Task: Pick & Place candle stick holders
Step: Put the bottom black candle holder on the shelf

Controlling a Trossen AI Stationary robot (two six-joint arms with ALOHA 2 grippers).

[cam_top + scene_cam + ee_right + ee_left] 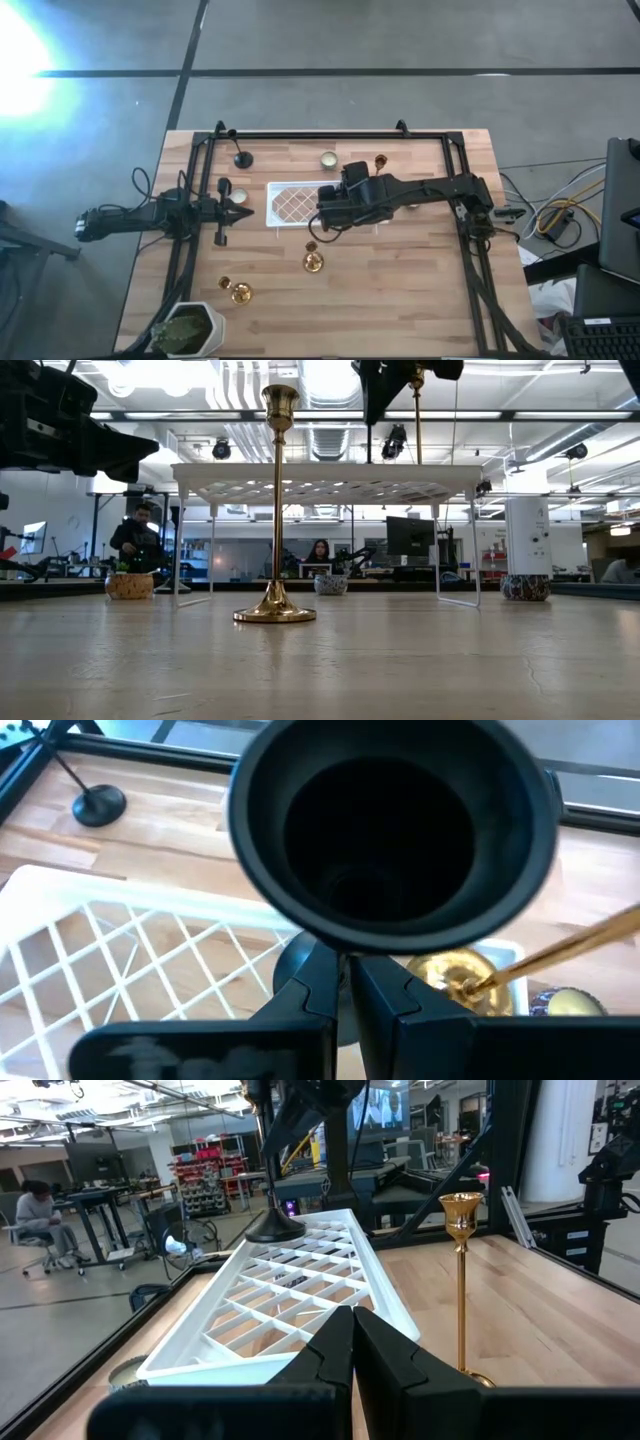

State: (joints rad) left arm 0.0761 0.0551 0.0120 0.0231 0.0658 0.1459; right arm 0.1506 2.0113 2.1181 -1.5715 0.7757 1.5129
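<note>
A black candle stick holder (390, 830) is in my shut right gripper (345, 982), over the right end of the white lattice tray (290, 203). Its round base (275, 1230) sits at the lattice top; whether it touches, I cannot tell. A second black holder (243, 158) stands on its base at the far left. A gold holder stands on the tray's right end, two on the table: one near the tray (313, 262), one near left (240, 292). My left gripper (243, 212) waits shut and level, left of the tray, touching nothing. My right gripper pinches the black holder between its two fingers (310, 995) just under the top cup (390, 910); the cup hides the stem at the contact. The fingers slant down from the table's right side and lie across the stem. The holder stands upright below the hold.
Pale tealights lie at the far side (329, 158) and by the left arm (224, 186). A potted plant (190, 328) stands at the near left corner. A black frame (320, 134) runs around the table. People sit in the room beyond (320, 550).
</note>
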